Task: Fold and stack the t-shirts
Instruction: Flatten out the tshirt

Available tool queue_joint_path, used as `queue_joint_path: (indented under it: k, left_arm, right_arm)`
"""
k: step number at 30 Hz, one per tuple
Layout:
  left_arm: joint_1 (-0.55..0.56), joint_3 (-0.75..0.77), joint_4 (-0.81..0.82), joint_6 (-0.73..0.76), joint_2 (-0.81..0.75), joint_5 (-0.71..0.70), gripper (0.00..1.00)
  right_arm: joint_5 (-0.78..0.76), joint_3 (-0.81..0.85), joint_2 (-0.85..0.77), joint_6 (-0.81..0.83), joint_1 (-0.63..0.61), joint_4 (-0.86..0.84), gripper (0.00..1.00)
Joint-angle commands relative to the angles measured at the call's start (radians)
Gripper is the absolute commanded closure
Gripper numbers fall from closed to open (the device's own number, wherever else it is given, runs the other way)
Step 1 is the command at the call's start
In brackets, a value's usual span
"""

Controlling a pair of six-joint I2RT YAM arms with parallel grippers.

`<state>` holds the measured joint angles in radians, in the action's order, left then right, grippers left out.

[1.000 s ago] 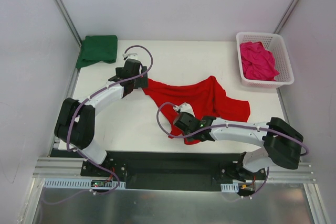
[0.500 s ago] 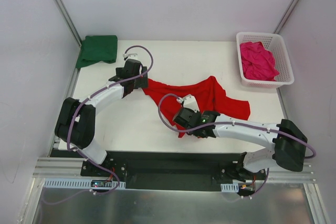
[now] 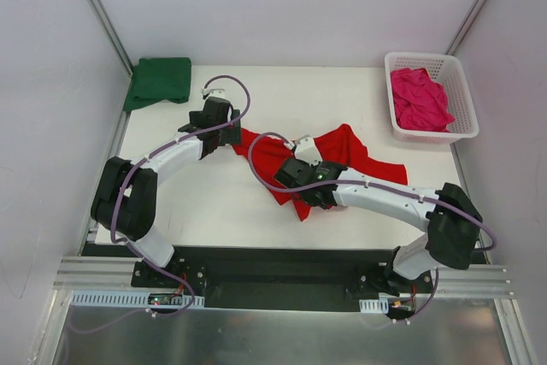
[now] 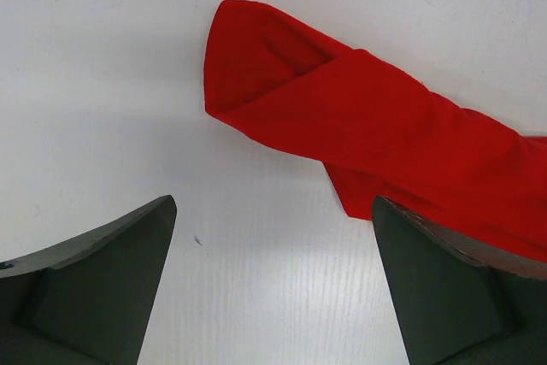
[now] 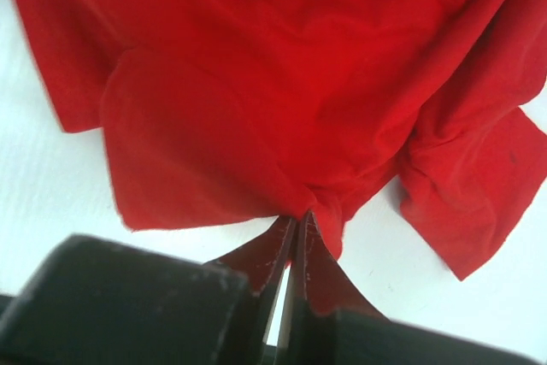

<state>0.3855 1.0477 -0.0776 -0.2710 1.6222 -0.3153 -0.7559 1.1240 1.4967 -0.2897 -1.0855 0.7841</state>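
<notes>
Cloth of the red shirt (image 3: pixel 363 160) is pinched at its near edge by the right end effector (image 3: pixel 291 175), whose fingers are pressed together on a gathered fold, as seen in the right wrist view (image 5: pixel 295 221). From that pinch the shirt fans away toward the far side of the desk (image 3: pixel 205 203). Its long axis runs across the desk, from the left arm's side toward the basket (image 3: pixel 464 96). The left end effector (image 3: pixel 229 130) is spread wide and holds nothing. In the left wrist view the shirt's folded end (image 4: pixel 282 83) lies ahead of it and slightly to its right, apart from both fingers and not between them (image 4: pixel 269 207). That end is judged nearer to the left arm, so it would have to be reached forward and rightward. A green shirt (image 3: pixel 158 81) is seen folded at the far left corner, and a pink shirt (image 3: pixel 419 98) lies crumpled in the basket.
</notes>
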Motion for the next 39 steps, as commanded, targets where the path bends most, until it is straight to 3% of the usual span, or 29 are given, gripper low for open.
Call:
queue_joint_path:
  k: [1, 14, 22, 24, 25, 28, 31, 39]
  left_arm:
    - [0.001, -0.005, 0.021, 0.023, 0.005, -0.019, 0.01]
    - [0.001, 0.021, 0.021, 0.038, 0.053, -0.033, 0.01]
    - [0.0, 0.023, 0.021, 0.039, 0.067, -0.03, 0.01]
    - [0.0, 0.021, 0.021, 0.035, 0.067, -0.025, 0.01]
    - [0.001, 0.021, 0.019, 0.033, 0.067, -0.021, 0.01]
    - [0.0, 0.021, 0.022, 0.033, 0.064, -0.015, 0.01]
    - [0.001, 0.017, 0.021, 0.032, 0.054, -0.01, 0.01]
    - [0.0, 0.018, 0.021, 0.024, 0.051, 0.002, 0.01]
  right_arm:
    - [-0.026, 0.054, 0.049, 0.098, 0.062, -0.055, 0.99]
    - [0.073, 0.167, 0.255, 0.276, 0.274, -0.241, 0.99]
    - [0.05, 0.286, 0.378, 0.343, 0.357, -0.325, 0.99]
    - [0.055, 0.316, 0.41, 0.343, 0.387, -0.344, 0.87]
    - [0.059, 0.327, 0.421, 0.343, 0.4, -0.342, 0.66]
    - [0.059, 0.326, 0.424, 0.327, 0.433, -0.336, 0.37]
    - [0.066, 0.24, 0.323, 0.297, 0.438, -0.351, 0.29]
    - [0.141, 0.005, -0.005, 0.189, 0.415, -0.283, 0.26]
